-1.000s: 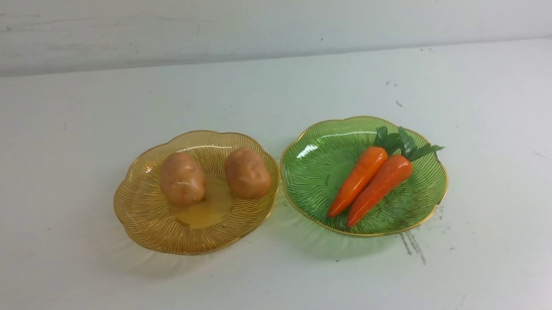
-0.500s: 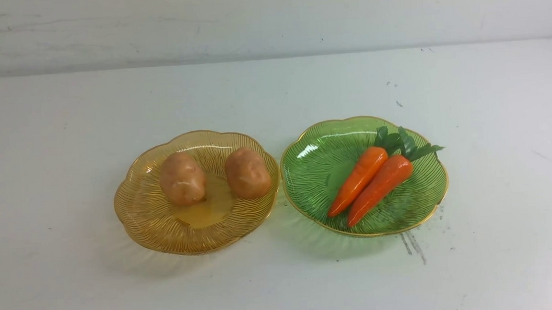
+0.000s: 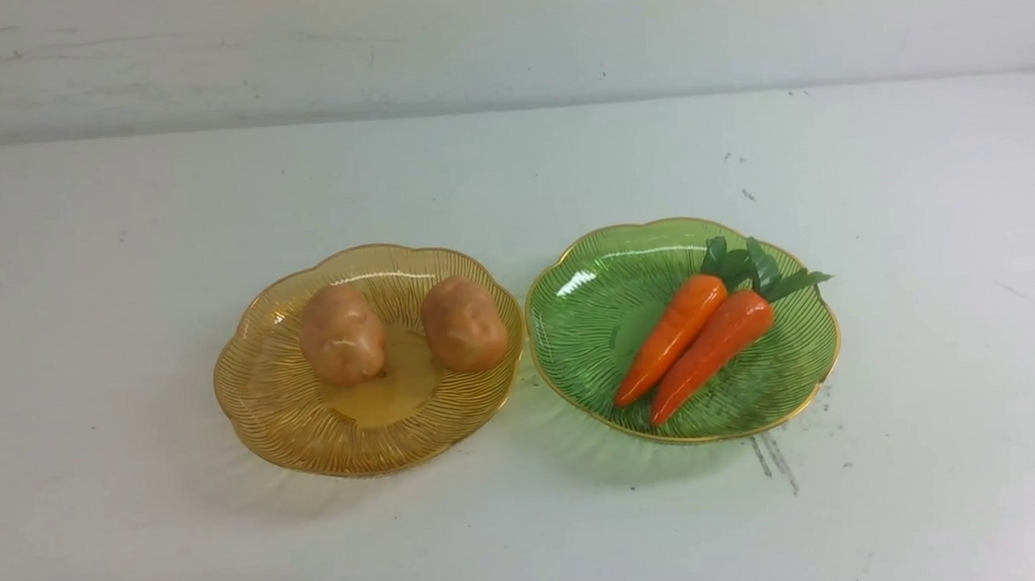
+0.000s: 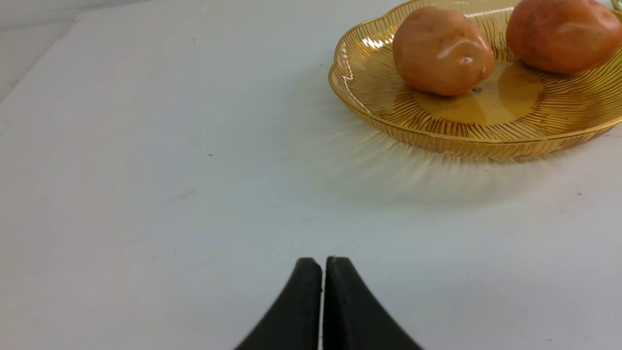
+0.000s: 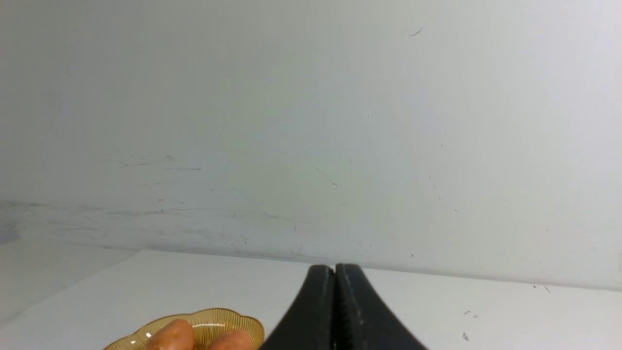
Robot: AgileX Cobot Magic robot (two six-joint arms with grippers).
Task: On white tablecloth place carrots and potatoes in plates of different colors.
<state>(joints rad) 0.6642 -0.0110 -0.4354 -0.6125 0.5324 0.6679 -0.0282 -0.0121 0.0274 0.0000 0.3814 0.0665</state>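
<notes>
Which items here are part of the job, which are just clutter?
Job:
- potatoes, in amber plate
- carrots, in green plate
- white tablecloth

Lying about:
- nothing loose; only dark scuffs on the cloth

On the white cloth (image 3: 126, 258) we see two potatoes (image 3: 341, 335) lying apart in the amber plate (image 3: 285, 427), and two carrots (image 3: 707, 351) side by side, touching, in the green plate (image 3: 590, 322).
</notes>
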